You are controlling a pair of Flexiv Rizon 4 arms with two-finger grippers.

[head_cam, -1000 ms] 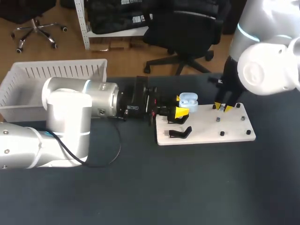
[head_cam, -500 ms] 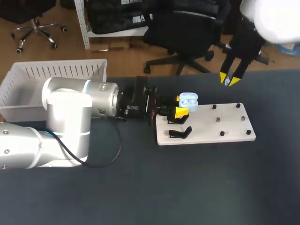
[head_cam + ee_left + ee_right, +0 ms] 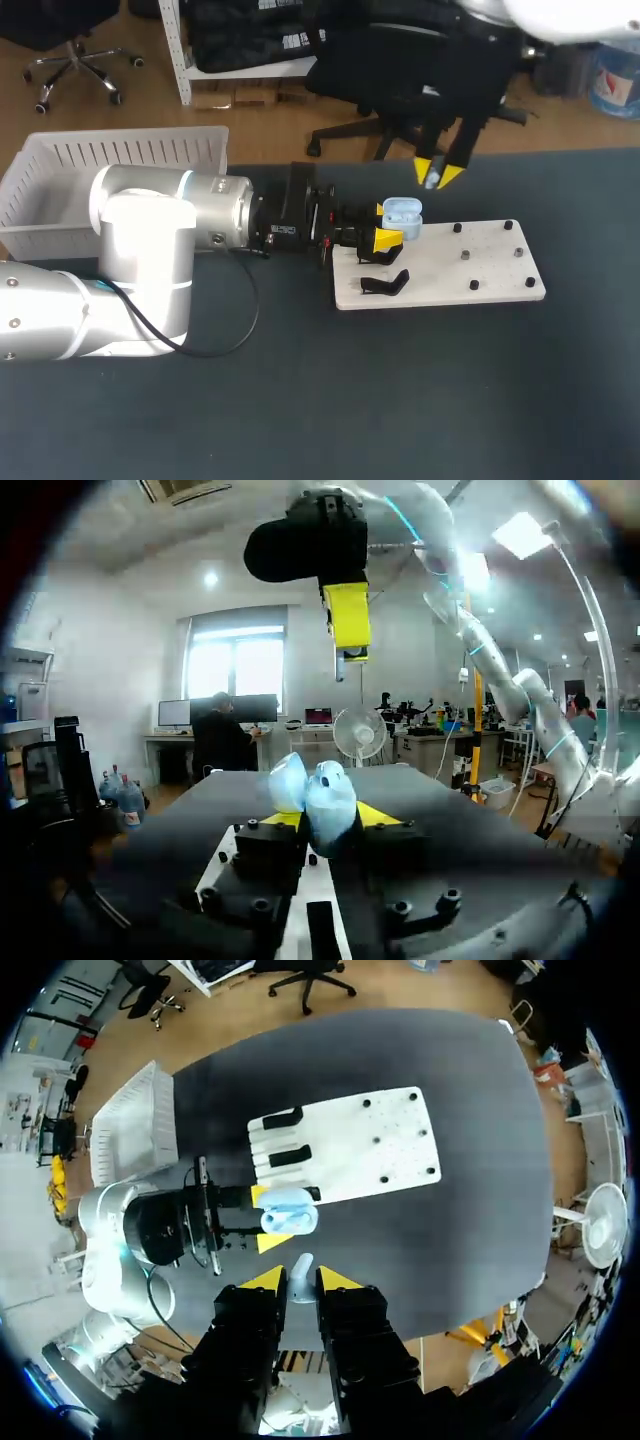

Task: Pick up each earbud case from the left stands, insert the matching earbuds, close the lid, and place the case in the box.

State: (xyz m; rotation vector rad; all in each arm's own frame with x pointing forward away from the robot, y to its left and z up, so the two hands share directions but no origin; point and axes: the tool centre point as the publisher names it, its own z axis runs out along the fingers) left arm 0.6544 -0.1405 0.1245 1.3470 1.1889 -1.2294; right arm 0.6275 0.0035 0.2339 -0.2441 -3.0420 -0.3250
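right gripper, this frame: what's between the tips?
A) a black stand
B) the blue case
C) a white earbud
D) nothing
C: in the right wrist view a small white earbud is pinched between the yellow tips of the right gripper. The blue case is held by the left gripper with its lid open.

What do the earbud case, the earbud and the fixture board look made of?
earbud case: pale blue moulded plastic, smooth and slightly glossy, going by its soft highlights.
earbud: white, likely plastic; too small to judge the finish.
fixture board: flat white sheet, matte, with no glare; probably plastic or a painted panel.
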